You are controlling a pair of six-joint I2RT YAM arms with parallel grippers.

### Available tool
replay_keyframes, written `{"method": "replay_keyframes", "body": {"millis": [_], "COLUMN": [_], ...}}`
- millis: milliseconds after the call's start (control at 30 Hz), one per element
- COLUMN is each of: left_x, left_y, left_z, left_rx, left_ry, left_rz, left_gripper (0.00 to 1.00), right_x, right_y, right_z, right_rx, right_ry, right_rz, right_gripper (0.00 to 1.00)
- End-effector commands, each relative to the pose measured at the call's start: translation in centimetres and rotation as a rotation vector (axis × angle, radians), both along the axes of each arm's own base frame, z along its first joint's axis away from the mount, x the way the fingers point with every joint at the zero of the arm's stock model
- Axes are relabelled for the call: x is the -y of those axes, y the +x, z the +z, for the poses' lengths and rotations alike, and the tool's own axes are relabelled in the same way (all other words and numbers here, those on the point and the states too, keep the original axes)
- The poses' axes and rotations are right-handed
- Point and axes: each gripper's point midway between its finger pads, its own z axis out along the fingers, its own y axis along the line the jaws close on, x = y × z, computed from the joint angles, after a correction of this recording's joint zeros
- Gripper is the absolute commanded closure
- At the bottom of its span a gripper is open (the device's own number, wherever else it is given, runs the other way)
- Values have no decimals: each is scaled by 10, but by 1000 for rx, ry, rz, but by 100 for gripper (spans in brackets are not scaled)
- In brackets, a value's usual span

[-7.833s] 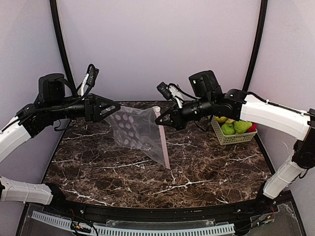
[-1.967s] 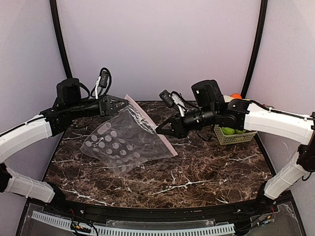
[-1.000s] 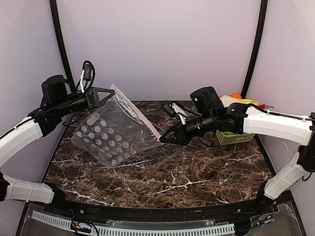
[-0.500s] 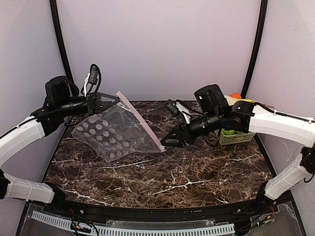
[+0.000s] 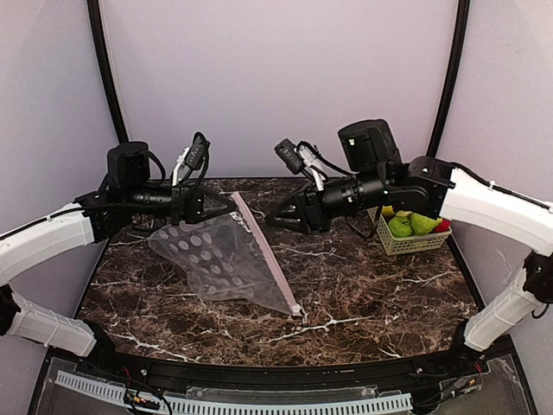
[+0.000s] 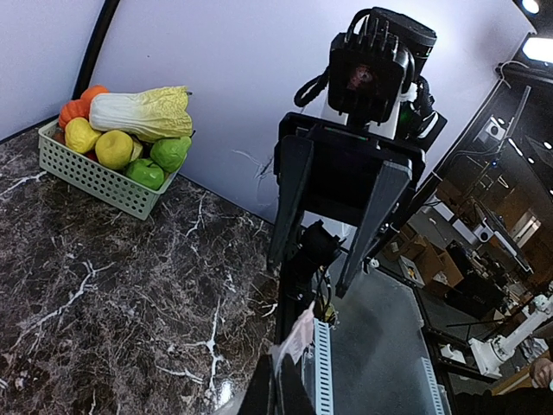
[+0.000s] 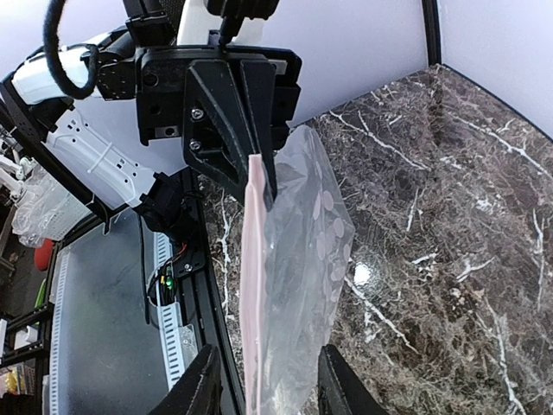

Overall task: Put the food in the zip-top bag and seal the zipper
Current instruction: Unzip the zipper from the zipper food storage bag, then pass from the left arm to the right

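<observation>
**Bag dangling off the left arm, right claw partly open**

From the top, the left gripper (image 5: 226,207) is pinched tight on the upper end of the zipper (image 5: 268,259). The zip-top bag (image 5: 216,259) hangs off it, down to the marble table (image 5: 371,294). The right gripper (image 5: 275,218) sits just beside the bag, fingers apart, gripping nothing. The left wrist view gives the best look at the food: cabbage (image 6: 143,112), lemon (image 6: 78,134) and orange fruit (image 6: 82,99) piled in the green basket (image 6: 86,180). The right wrist view shows the bag's pale dots close up.

Left wrist view's bottom edge crops the zip-top bag (image 6: 294,363).
</observation>
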Motion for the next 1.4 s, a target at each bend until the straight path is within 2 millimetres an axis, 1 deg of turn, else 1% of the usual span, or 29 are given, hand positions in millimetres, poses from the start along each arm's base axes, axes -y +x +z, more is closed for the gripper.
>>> {"method": "replay_keyframes", "body": {"millis": [0,133,267,467,767,1033,1200,1367], "left_x": [5,7,7,8,8,8,8,8], "left_y": [-6,-7,-8,-8,-8,-7,-7,-7], "left_z": [6,4,3,1,2,1,2,2], "left_rx": [24,20,14,8,10,8,11,13], "left_ry": [-11,-9,-8,-5,-8,-6,-9,-9], "left_rz": [-41,-47,-49,-49,-48,-44,-44,-43], "left_gripper": [99,99,99,99,99,99,99,99], "right_x": [-21,-27,-27,-25,-28,-25,-22,-21], "right_y": [-8,-10,-4,-2,-1,0,5,6], "right_z": [-6,-12,-14,-6,-8,5,8,0], "right_rx": [5,-7,-2,11,-1,14,16,6], "right_ry": [-2,6,0,23,26,67,72,58], "right_rz": [40,45,11,-8,-9,-26,-52,-52], "right_gripper": [65,71,74,77,83,84,85,86]}}
